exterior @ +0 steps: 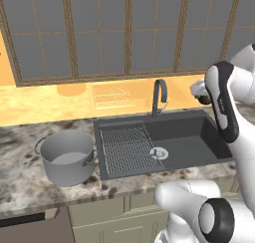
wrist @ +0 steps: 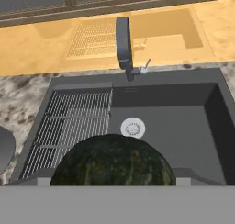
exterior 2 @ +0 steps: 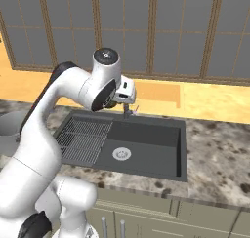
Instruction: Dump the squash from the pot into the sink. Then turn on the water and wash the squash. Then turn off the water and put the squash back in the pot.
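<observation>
The squash (wrist: pixel 112 161), dark green with yellowish flecks, fills the bottom of the hand view, held between the fingers of my gripper (wrist: pixel 114 182). In the left base view the gripper (exterior: pixel 200 91) hangs high over the right part of the sink (exterior: pixel 189 142), with the squash (exterior: pixel 204 100) a dark lump under it. The grey pot (exterior: pixel 67 157) stands upright on the counter left of the sink, and its inside looks bare. In the right base view my own arm covers most of the gripper (exterior 2: pixel 126 93), above the sink (exterior 2: pixel 146 137).
A dark curved faucet (wrist: pixel 124 42) stands behind the sink, with a small lever at its base. The ribbed draining section (wrist: pixel 73 122) is on the left and the silver drain (wrist: pixel 133 127) sits in the basin. Speckled stone counter (exterior 2: pixel 215 154) surrounds the sink.
</observation>
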